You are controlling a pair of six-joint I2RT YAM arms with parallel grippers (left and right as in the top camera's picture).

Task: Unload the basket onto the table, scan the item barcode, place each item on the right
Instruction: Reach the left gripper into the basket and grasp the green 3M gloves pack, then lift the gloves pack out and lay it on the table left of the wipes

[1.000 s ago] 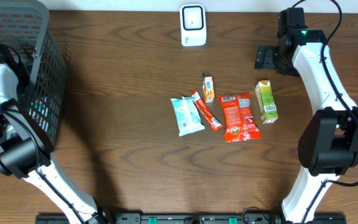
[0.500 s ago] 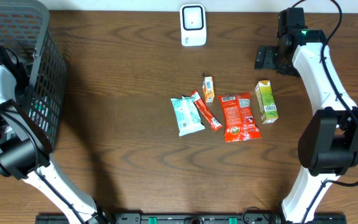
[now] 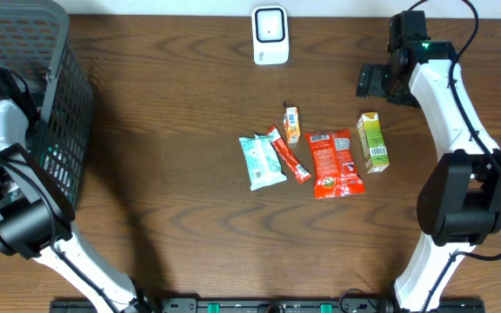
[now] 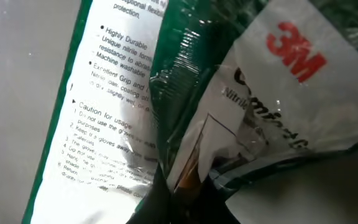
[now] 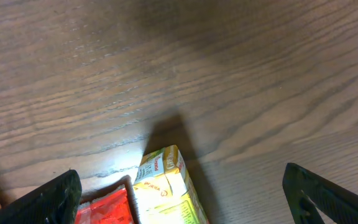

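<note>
Left wrist view: a green-and-white glove packet (image 4: 185, 106) fills the frame inside the basket (image 3: 63, 113). The left gripper (image 4: 166, 208) has its jaws together against the crumpled film; it is pinched. The right gripper (image 3: 377, 83) hangs spread wide above a juice carton (image 5: 166, 180). The scanner (image 3: 270, 35) stands at the table's far edge.

green-white glove packet (image 4: 104, 93) — red logo | red pouch (image 3: 333, 163) | yellow-green carton (image 3: 372, 142) | table (image 3: 172, 174) — brown woodgrain
</note>
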